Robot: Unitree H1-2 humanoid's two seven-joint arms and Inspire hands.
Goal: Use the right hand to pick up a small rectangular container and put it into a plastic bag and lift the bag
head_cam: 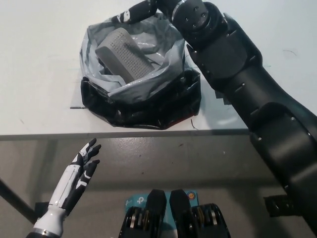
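Note:
The small grey rectangular container (123, 52) lies tilted inside the plastic bag (143, 101), which sits crumpled and open-mouthed on the white table (39, 64). My black right hand (140, 10) is at the bag's far rim, above and behind the container and not touching it. Most of that hand is hidden by its own wrist and the picture's top edge. The white left hand (79, 171) rests open below the table's front edge at the lower left.
The table's front edge (59, 135) runs across the middle of the view, with grey floor below it. My right forearm (247, 84) stretches over the table's right side.

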